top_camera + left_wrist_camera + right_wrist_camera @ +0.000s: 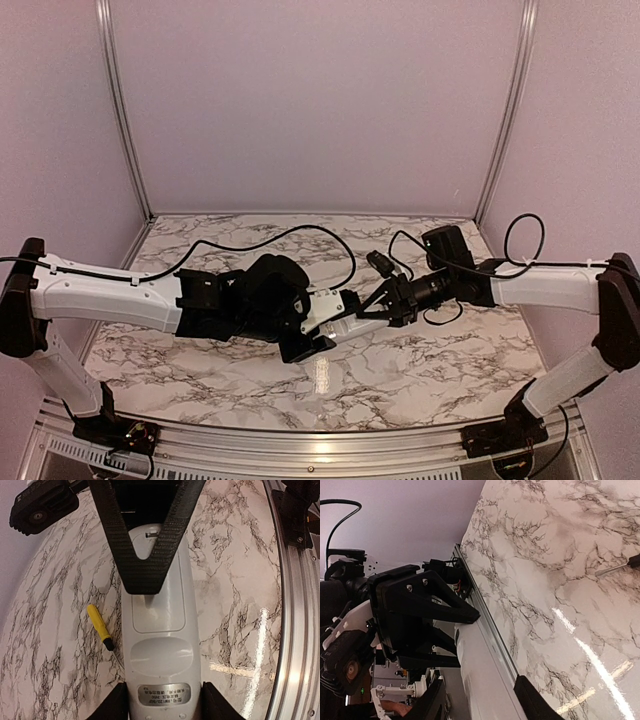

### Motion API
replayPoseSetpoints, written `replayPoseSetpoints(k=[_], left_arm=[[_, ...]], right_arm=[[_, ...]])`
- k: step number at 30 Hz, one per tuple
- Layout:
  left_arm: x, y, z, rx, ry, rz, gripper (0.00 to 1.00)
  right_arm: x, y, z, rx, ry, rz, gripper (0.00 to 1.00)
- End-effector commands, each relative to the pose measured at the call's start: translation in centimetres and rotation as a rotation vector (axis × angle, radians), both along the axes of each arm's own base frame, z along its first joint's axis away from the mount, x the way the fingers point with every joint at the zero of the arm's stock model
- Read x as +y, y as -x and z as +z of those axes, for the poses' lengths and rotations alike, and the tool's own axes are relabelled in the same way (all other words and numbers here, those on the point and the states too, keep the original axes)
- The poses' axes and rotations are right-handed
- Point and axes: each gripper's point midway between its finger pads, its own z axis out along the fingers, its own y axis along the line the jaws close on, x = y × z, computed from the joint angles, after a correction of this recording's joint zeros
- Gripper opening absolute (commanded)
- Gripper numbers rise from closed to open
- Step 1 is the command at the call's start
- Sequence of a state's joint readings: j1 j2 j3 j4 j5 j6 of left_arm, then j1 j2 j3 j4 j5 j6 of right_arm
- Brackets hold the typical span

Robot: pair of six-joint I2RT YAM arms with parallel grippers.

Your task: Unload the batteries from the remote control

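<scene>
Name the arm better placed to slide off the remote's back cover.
Right, probably: the right gripper lies over the slim white plastic remote control's rectangular back cover, while the left gripper clamps the label end, steadying it.

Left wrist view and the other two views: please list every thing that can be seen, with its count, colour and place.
remote: one, white, in the air above the table, between the two grippers
batteries: none visible
screwdriver: one, yellow handle, lying on the table
table: one, white marble with dark veins, below the arms
walls: pale lilac, around the table
cables: several, black, along both arms
left gripper: one, black, shut on the remote's labelled end
right gripper: one, black, at the remote's other end; grip unclear
</scene>
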State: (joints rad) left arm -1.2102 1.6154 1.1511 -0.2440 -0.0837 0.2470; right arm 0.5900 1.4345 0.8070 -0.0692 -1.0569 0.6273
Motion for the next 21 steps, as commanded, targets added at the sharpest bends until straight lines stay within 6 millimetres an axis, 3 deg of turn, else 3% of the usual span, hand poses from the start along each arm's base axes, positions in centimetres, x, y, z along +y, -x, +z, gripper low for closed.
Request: replayPoseSetpoints(k=[1, 9, 11, 17, 21], left_arm=[[-0.5, 0.0, 2.1, -0.013, 0.063, 0.004, 0.44], [-0.4, -0.2, 2.3, -0.017, 0.065, 0.018, 0.47], [-0.4, -0.3, 2.3, -0.015, 0.068, 0.029, 0.55], [0.5, -0.8, 3.0, -0.014, 0.089, 0.092, 0.96], [1.4, -1.0, 4.5, -0.022, 0.134, 0.138, 0.99]], right_arm=[[0.9, -0.2, 2.2, -0.051, -0.049, 0.032, 0.41], [0.8, 0.2, 1.8, -0.047, -0.028, 0.061, 0.1], [0.8, 0.2, 2.0, -0.052, -0.027, 0.06, 0.06], [0.8, -0.3, 3.0, -0.084, -0.026, 0.037, 0.03], [1.0, -1.3, 4.1, -0.132, -0.019, 0.004, 0.02]])
